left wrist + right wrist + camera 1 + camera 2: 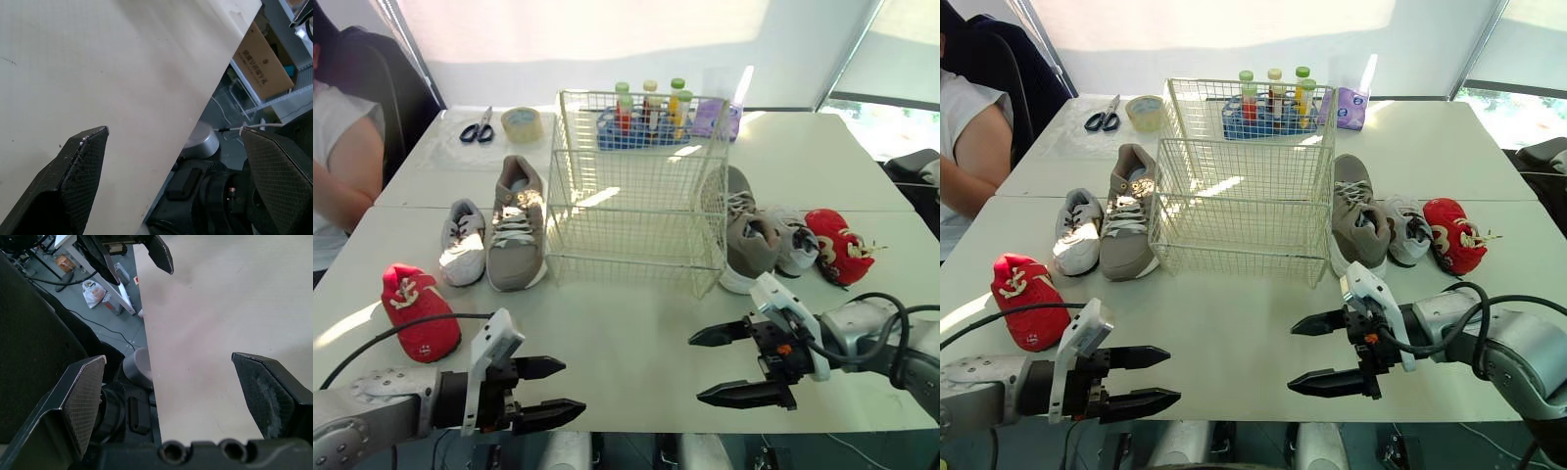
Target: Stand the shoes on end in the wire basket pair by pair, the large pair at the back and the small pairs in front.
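A cream wire basket (631, 240) stands upright, open-topped, at the middle of the table (636, 333). All six shoes lie on the tabletop outside it. Just beside its left wall rests the left grey sneaker (516, 227), large, flat on its sole, white-laced, toe toward the near edge. Just beside that one, on its outer side, is the left white sneaker (463, 245), small and heading the same way. The left red shoe (419, 313), small, sits apart toward the near left corner. Against the basket's right wall lies the right grey sneaker (751, 240), then the right white sneaker (793, 243) close beside it, then the right red shoe (837, 247) toward the right edge.
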{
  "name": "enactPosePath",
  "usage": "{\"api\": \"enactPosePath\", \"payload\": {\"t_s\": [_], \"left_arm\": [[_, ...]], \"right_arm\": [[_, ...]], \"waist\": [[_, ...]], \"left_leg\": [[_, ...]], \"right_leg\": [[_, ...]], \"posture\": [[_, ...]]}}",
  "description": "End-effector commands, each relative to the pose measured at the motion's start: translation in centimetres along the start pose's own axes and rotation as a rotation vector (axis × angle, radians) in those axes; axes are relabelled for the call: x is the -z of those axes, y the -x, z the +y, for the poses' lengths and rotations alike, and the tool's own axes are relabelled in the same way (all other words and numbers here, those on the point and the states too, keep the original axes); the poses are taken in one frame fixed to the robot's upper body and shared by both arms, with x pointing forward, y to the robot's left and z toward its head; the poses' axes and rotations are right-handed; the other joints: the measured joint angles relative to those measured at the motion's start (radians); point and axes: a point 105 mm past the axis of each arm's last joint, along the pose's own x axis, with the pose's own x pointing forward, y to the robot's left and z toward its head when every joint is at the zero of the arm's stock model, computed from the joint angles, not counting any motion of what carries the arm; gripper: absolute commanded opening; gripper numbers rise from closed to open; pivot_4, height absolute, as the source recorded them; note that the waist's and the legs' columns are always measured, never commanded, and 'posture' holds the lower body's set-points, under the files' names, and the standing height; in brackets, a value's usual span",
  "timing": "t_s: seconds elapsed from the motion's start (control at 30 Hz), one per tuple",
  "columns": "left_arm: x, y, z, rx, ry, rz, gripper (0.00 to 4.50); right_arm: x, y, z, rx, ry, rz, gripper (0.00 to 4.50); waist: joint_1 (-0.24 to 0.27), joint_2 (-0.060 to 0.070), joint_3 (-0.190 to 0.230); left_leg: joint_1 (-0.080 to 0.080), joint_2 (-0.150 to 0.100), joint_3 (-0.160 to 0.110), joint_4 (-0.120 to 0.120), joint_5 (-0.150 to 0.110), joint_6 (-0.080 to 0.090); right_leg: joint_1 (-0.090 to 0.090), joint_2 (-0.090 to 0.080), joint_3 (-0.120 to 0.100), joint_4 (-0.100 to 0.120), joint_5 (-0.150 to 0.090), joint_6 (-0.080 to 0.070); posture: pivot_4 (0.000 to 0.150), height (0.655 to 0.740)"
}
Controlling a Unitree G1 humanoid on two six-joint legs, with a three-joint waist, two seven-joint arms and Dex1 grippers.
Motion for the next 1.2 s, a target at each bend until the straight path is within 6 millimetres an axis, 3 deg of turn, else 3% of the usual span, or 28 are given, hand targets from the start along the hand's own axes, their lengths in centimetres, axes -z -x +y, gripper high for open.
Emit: {"api": "enactPosePath", "payload": {"t_s": [0.03, 0.87, 0.93, 1.0, 1.07, 1.2], "left_arm": [[-0.7, 0.1, -0.5, 0.008, -0.026, -0.023, 4.44], [-1.1, 0.5, 0.5, -0.037, -0.048, -0.034, 4.44], [-2.0, 1.4, 0.2, 0.002, -0.057, -0.03, 4.44], [-3.8, 2.9, -0.2, 0.049, -0.098, -0.028, 4.44], [-5.5, 4.1, -0.4, 0.063, -0.154, -0.024, 4.44], [-9.3, 6.2, -0.6, 0.076, -0.308, -0.001, 4.44]], "right_arm": [[-0.2, 0.0, 0.2, -0.008, 0.039, 0.01, 4.5], [-0.7, 0.0, -0.3, -0.02, 0.123, 0.06, 4.5], [-2.4, 1.2, 0.5, -0.055, 0.153, 0.052, 4.5], [-6.2, 3.1, 1.8, -0.121, 0.163, 0.003, 4.5], [-8.8, 4.2, 2.8, -0.151, 0.203, 0.008, 4.5], [-13.2, 4.2, 1.8, -0.079, 0.458, 0.054, 4.5]], "waist": [[0.0, 0.0, 0.0], [0.0, 0.0, 0.0], [0.0, 0.0, 0.001], [-0.002, 0.001, 0.004], [-0.004, 0.004, 0.009], [-0.005, 0.004, 0.008]], "left_leg": [[0.0, 0.0, 0.0, 0.0, 0.0, 0.0], [0.0, 0.0, 0.0, 0.001, 0.0, 0.0], [0.0, 0.0, 0.0, 0.001, 0.0, 0.0], [0.0, 0.0, 0.0, 0.003, 0.0, 0.0], [0.0, 0.001, 0.0, 0.004, 0.001, -0.001], [-0.001, 0.003, -0.001, 0.001, -0.001, -0.005]], "right_leg": [[0.0, 0.0, 0.0, 0.0, 0.0, 0.0], [0.0, 0.001, -0.001, 0.001, 0.001, -0.001], [0.0, 0.001, -0.001, 0.002, 0.001, -0.001], [-0.001, 0.002, -0.001, 0.003, 0.0, 0.0], [-0.003, 0.001, -0.001, 0.004, 0.0, 0.0], [-0.008, 0.004, -0.002, 0.001, 0.0, -0.001]], "posture": [[0.15, 0.74], [0.15, 0.74], [0.15, 0.74], [0.15, 0.74], [0.15, 0.74], [0.15, 0.74]]}}
